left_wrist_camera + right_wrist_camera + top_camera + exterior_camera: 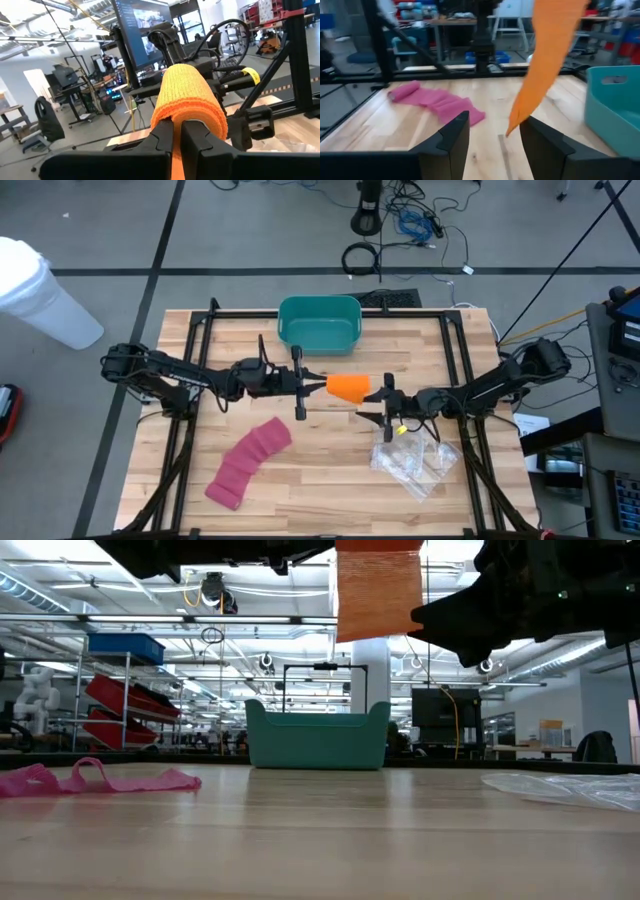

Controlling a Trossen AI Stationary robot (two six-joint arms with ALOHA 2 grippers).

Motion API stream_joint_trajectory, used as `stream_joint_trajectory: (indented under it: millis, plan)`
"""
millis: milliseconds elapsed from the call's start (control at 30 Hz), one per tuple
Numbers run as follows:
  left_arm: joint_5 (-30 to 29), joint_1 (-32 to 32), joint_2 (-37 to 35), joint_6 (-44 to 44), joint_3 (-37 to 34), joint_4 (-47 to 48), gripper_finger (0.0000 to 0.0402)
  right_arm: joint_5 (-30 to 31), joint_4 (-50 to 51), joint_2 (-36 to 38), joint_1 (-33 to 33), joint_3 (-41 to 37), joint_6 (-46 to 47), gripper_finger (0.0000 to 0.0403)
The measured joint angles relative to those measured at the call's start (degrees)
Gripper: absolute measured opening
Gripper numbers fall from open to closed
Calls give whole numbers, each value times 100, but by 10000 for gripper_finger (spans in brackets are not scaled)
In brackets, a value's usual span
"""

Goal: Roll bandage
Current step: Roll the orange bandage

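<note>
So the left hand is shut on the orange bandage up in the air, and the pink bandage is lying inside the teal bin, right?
Not quite. The left hand does hold the orange bandage aloft, but the pink bandage lies on the table, well apart from the teal bin. The high view shows it.

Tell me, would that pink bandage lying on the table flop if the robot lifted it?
Probably yes. The pink bandage lies unrolled in soft waves on the table, so it looks limp. It would likely drape and sag from any grip, and seems light, thin fabric unlikely to roll away.
</note>
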State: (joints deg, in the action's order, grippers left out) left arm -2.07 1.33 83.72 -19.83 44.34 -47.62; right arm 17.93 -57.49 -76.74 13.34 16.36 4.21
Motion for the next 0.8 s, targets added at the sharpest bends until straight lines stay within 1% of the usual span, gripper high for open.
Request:
stream_joint_trajectory:
  millis: [133,267,400,467,500,600,700,800]
  plan:
    - [0,-12,0,4,0,2,13,632,-211,-72,-17,1,-172,144]
    - [2,-12,0,4,0,4,13,696,-405,-78,-105,4,-275,109]
    - [3,-14,0,2,0,7,14,441,-385,-78,-230,96,-270,57]
    - [65,-14,0,-14,0,7,14,379,-199,-75,-313,222,-166,22]
    - [93,-14,0,-14,0,7,14,258,-16,-75,-351,286,-169,12]
    - [107,-12,0,-7,-2,9,14,-56,553,-78,-393,492,-18,3]
    - [109,-18,0,-67,-2,25,14,-274,1038,-75,-304,619,210,1]
    - [176,-18,-2,-535,-2,232,14,-338,1053,-67,-85,636,439,0]
